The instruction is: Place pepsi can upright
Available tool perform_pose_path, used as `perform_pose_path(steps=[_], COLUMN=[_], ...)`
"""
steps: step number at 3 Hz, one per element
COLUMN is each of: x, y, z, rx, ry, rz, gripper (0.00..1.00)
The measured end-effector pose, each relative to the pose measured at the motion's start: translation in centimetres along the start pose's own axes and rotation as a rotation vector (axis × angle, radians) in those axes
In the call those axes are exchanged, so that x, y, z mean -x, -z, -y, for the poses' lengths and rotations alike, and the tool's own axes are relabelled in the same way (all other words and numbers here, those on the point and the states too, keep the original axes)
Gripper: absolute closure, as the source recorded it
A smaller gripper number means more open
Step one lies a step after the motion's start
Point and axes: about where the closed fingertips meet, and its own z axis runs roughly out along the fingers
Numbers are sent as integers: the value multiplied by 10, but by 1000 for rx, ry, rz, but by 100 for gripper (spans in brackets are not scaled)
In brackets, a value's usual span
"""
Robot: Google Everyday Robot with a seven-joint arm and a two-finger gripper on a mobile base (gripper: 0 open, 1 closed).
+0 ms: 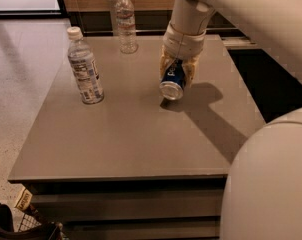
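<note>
The pepsi can is dark blue with a silver end that faces down and toward the camera. It is tilted and held a little above the grey table, with its shadow just beneath it. My gripper comes down from above and is shut on the can, with one yellowish finger on each side of it. The white arm reaches in from the upper right.
A clear water bottle with a white cap stands at the table's left. A second clear bottle stands at the far edge. The robot's white body fills the lower right. A wire basket sits on the floor at the lower left.
</note>
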Motion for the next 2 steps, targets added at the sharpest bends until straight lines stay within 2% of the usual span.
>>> perform_pose_path(steps=[1, 2], x=[16, 21], y=[41, 74], z=[14, 24], rx=[79, 181], ry=[48, 134], rz=[123, 265], gripper=[100, 100])
